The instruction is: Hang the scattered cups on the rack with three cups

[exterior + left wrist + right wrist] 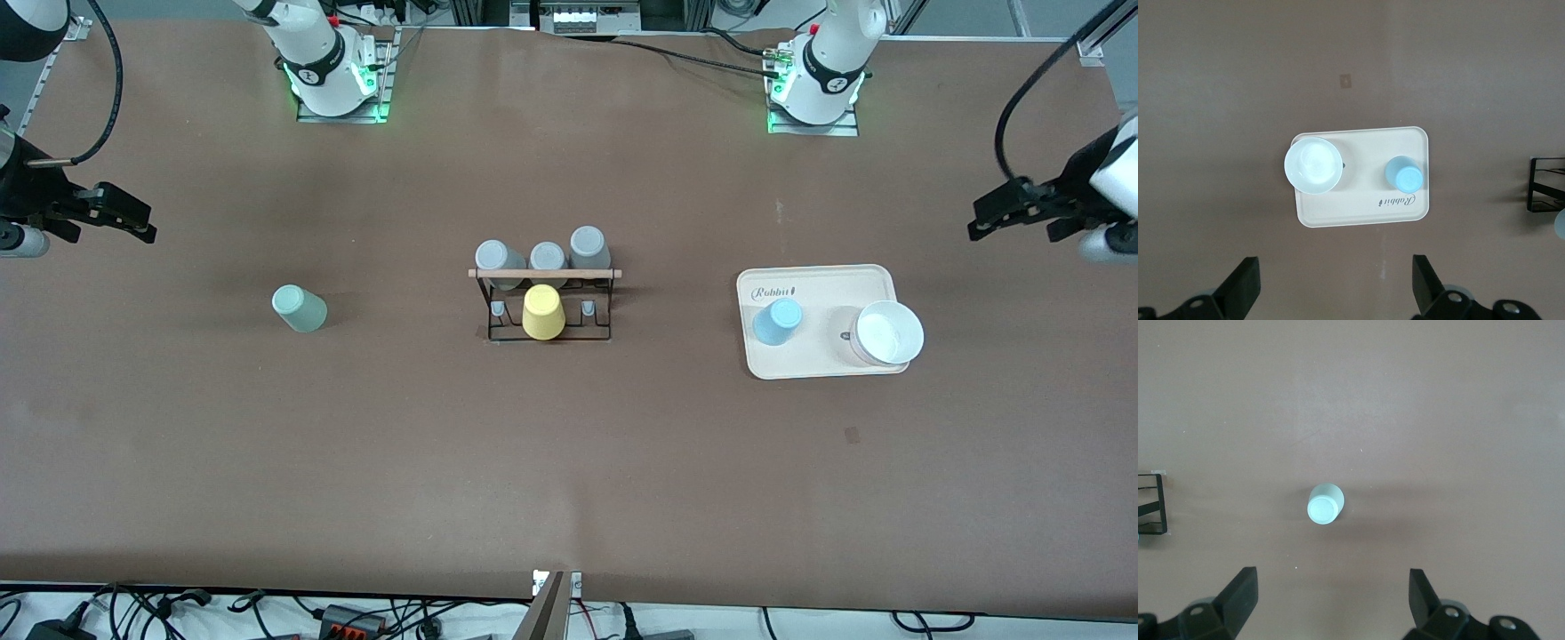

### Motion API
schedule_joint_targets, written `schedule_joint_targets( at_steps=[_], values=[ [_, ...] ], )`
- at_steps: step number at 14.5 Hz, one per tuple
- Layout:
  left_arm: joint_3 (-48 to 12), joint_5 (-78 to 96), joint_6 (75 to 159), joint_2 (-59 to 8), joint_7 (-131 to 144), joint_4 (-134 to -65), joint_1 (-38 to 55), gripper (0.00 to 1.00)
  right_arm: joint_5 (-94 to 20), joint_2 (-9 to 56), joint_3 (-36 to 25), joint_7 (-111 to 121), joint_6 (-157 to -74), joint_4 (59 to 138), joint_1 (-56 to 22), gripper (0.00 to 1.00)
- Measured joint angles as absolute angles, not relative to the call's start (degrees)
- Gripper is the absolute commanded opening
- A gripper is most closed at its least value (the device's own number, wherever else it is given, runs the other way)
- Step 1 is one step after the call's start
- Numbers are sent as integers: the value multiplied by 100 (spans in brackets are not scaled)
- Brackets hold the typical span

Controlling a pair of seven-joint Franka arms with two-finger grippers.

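Nothing gripped yet: I held left pincer [978, 229] and right pincer [142, 233] spread, high over the worktop [569, 462] ends. Mint cup [300, 308] stood alone; blue cup [778, 322] sat on the tray [822, 277]. Rack [544, 302] centre. Next, I judged: descend onto each cup.

white bowl [889, 333] on cream tray [831, 283].

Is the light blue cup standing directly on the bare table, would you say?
No, the light blue cup stands on the cream tray beside a white bowl.
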State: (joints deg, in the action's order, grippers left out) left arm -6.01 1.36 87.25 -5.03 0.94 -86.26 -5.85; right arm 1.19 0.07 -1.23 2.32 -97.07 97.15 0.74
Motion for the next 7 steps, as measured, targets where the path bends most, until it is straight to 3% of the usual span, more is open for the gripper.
schedule_joint_targets(
  at_steps=[7],
  values=[
    [-1018, 149, 8218, -1339, 553, -8744, -526, 100, 119, 48, -121, 232, -9707, 9748, 74, 100]
  ],
)
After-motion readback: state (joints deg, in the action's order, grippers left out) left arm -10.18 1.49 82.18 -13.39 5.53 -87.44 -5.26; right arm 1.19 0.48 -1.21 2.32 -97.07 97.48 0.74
